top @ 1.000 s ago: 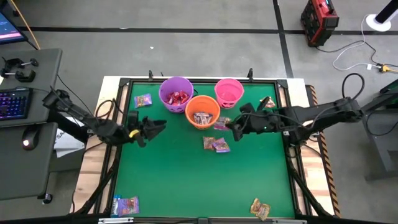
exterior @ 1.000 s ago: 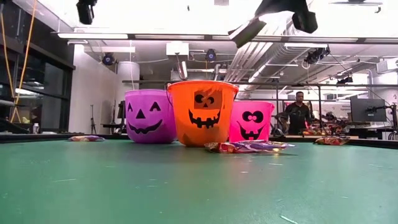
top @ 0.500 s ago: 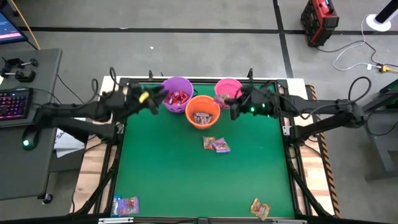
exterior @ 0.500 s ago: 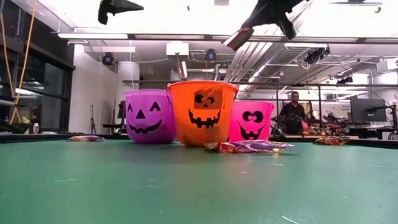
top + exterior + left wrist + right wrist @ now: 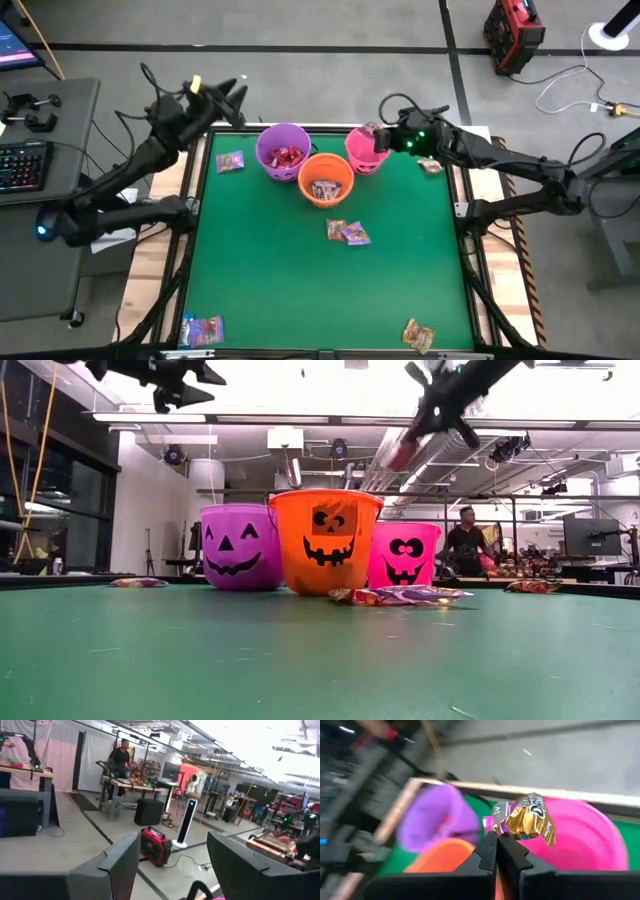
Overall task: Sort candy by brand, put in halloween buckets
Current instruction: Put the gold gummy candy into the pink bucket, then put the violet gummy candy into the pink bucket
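While we're nowhere near done, it's getting there. Going near to far in the high view: along the bottom edge of the green table [image 5: 270, 290] we've got a blue-and-white candy pack [image 5: 202, 329] at lower left and a brown/gold candy [image 5: 418, 336] at lower right, both untouched. Mid-frame sit two more wrapped candies [image 5: 347, 232], one brown/gold and one purplish, touching each other, just below the orange bucket [image 5: 326, 179]. That one already has candy in it, and so does the purple bucket [image 5: 283, 152] up and left of it, holding red ones. One more purplish candy [image 5: 230, 161] lies left of the purple bucket, and another brown/gold piece [image 5: 431, 166] sits by the table's right edge.

Our right gripper [image 5: 496, 839] is pinched tight on a gold-and-purple candy [image 5: 526, 818] and hangs right over the pink bucket [image 5: 367, 149], so we'd guess a drop is next. Can't tell what's already in the pink one.

Our left gripper [image 5: 228, 100] is up past the table's upper left corner, fingers part open, holding nothing.

So roughly six pieces left on the table, plus the one in the air.
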Controlling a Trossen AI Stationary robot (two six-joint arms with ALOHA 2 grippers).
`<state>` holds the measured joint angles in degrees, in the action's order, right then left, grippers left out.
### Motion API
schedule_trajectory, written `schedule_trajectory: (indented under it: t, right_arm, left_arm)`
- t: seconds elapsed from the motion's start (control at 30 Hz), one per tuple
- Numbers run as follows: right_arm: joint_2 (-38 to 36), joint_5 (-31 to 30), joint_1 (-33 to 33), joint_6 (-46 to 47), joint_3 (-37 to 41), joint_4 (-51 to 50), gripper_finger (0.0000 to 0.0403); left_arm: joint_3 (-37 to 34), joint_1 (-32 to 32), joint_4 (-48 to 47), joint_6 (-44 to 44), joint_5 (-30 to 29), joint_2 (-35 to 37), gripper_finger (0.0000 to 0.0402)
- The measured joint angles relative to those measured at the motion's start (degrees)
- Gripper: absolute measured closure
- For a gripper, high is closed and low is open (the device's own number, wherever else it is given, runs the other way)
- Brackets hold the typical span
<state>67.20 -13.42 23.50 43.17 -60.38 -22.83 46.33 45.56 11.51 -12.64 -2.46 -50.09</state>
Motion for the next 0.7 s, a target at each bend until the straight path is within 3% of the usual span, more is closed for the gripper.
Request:
schedule_trajectory:
  t: [0.23,0.37,0.57,0.7]
  right_arm:
    - [6.9,2.3,3.7,0.3,0.0,-5.8,0.0402]
    - [10.6,3.5,5.9,-8.1,0.0,-6.4,0.0381]
    - [12.2,7.4,7.1,-12.0,0.0,-7.6,0.027]
    - [9.9,8.8,6.0,-15.0,0.0,-7.9,0.0195]
  left_arm:
    - [0.0,5.5,3.0,-5.5,9.8,-3.3,0.0181]
    - [0.0,5.1,3.5,-10.1,14.2,-4.1,0.0181]
    - [0.0,1.5,7.0,-20.2,21.7,-3.5,0.0181]
    - [0.0,-4.6,12.4,-26.2,23.2,-3.3,0.0181]
